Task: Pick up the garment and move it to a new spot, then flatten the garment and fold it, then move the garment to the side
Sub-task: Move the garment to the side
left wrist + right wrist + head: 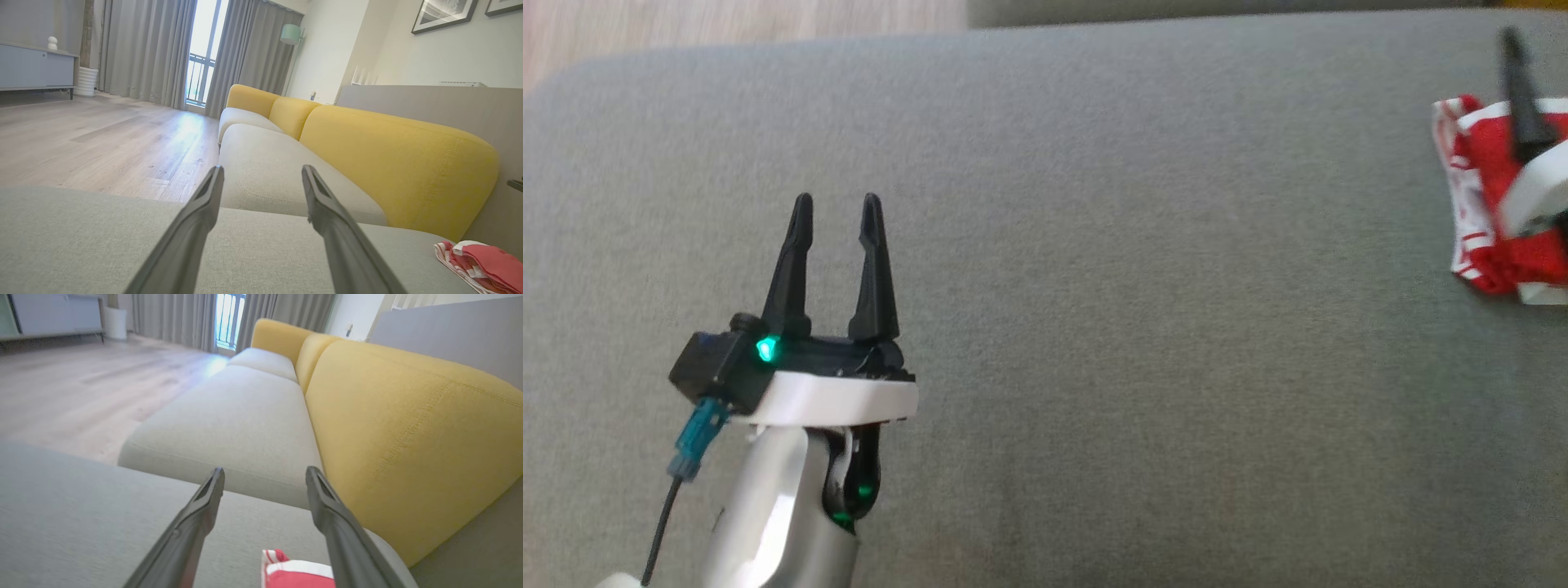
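Note:
The garment (pixel 1474 204) is a small red and white folded bundle lying on the grey cushion at the far right edge of the head view. It also lies low right in the left wrist view as the garment (pixel 482 261). My right gripper (pixel 265 472) hovers just above it, open, with the garment (pixel 298 573) below and between its fingers and nothing gripped. One of its dark fingers (pixel 1523 98) crosses the cloth in the head view. My left gripper (pixel 837 204) stands open and empty at the lower left, far from the garment, and appears as the left gripper (pixel 262 169) over bare cushion.
The grey cushion (pixel 1094 245) spreads wide under both arms; its far edge curves off at the upper left toward the wood floor (pixel 81 134). Beyond it runs a sofa with pale seats (pixel 229 416) and a yellow backrest (pixel 392 163).

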Available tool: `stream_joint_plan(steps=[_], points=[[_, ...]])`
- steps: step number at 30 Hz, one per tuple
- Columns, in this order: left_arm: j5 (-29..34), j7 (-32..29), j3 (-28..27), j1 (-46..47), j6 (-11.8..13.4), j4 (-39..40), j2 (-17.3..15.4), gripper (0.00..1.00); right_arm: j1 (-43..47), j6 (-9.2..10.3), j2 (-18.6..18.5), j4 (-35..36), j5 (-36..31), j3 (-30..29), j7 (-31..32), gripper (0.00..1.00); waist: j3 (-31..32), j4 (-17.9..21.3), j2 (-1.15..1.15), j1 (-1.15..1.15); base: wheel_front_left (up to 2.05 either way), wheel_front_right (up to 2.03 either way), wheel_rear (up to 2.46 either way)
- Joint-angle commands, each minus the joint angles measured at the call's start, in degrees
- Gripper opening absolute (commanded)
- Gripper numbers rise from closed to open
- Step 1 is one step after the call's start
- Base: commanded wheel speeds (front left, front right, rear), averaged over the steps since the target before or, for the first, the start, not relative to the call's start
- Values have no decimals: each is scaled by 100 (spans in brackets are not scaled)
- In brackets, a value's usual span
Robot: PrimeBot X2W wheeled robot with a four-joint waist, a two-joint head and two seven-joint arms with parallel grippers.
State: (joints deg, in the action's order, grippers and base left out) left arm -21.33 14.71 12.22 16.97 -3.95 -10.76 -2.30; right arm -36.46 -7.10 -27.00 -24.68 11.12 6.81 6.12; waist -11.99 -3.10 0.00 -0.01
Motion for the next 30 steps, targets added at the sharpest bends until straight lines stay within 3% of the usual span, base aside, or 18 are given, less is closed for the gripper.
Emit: stream_joint_plan(steps=[1,10,12,20,30], points=[[72,29,-248,-41,29,197,-58,100,298,-39,366,471,-51,-145,-202,100,238,160,0,1,0,0,0],[86,29,-187,-382,35,164,-58,100,1501,-39,2012,1429,-119,-431,-931,100,546,213,0,1,0,0,0],[67,29,-146,-461,41,133,-58,100,1813,-39,2205,1542,-176,-419,-1122,100,607,203,0,1,0,0,0],[32,29,-66,-800,130,-1,-58,100,2785,-39,2407,1471,-124,-286,-1685,100,855,206,0,1,0,0,0],[73,29,-114,-928,226,16,-58,100,2976,-39,2411,1359,-22,-279,-1840,100,952,185,0,1,0,0,0]])
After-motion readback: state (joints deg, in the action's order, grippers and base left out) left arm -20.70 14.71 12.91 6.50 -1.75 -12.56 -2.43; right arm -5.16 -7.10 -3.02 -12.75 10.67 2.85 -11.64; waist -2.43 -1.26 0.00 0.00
